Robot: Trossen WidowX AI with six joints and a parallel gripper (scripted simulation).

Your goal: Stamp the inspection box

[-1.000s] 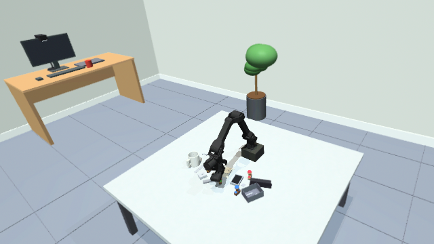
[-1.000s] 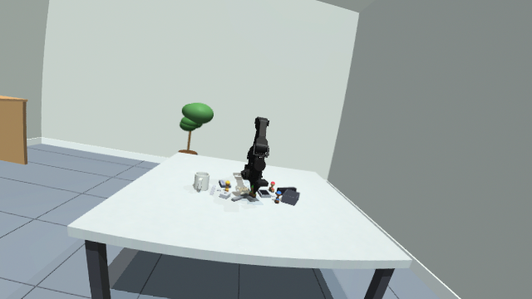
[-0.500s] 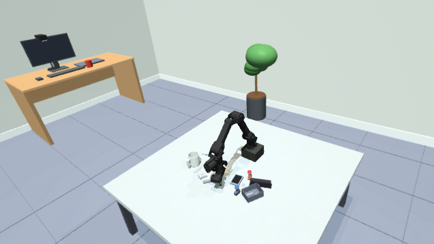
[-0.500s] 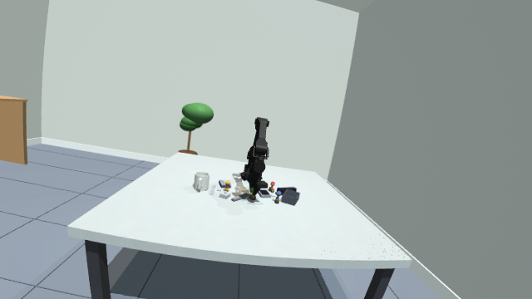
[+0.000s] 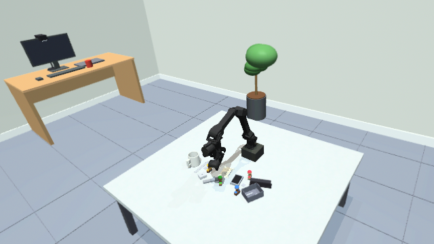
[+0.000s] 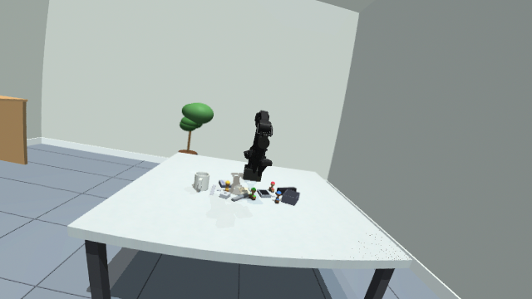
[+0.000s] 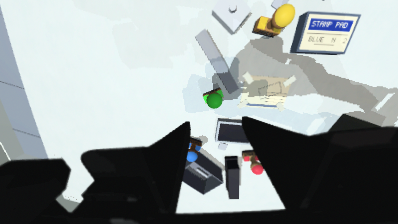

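My gripper (image 5: 217, 163) (image 6: 252, 176) (image 7: 215, 122) is open and empty, raised above the bench. The green-topped stamp (image 5: 220, 180) (image 6: 253, 193) (image 7: 214, 100) stands on the bench beside the card, free of the fingers; its lettering is not readable. The taped cream card (image 7: 277, 100) lies partly in shadow. It bears a drawn box outline, but I cannot tell whether there is a print inside. An open pad with a dark face (image 5: 237, 179) (image 6: 263, 193) (image 7: 231, 131) lies near the card. A case labelled STAMP PAD, BLUE (image 7: 325, 37) lies on the card's other side.
A yellow stamp (image 5: 209, 169) (image 7: 284, 16), a blue stamp (image 5: 237, 190) (image 7: 192, 156) and a red stamp (image 5: 249, 174) (image 7: 257, 169) stand around. Also there are a grey bar (image 7: 212, 52), a dark tray (image 5: 252, 198), a black block (image 5: 262, 183) (image 7: 232, 180) and a mug (image 5: 194, 160) (image 6: 202, 181).
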